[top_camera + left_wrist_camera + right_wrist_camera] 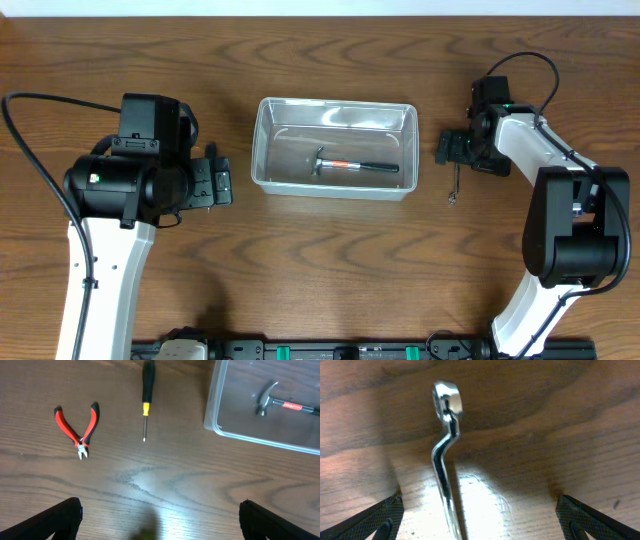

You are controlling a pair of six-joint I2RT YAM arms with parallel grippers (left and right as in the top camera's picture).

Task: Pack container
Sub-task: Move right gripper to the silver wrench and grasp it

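Note:
The clear container [262,140] stands mid-table with a hammer [352,165] lying inside; both also show in the left wrist view, the container [225,415] and the hammer [280,404]. My left gripper [222,182] is open and empty, left of the container, above bare wood [160,520]. Red-handled pliers [77,427] and a black-and-yellow screwdriver [146,397] lie on the table ahead of it. My right gripper [447,148] is open, right of the container. A shiny wrench [445,450] lies on the table between its fingers [479,515], untouched.
The wrench's end [453,192] shows on the table just in front of the right gripper. The left arm hides the pliers and screwdriver in the overhead view. The table's far edge runs along the top of that view.

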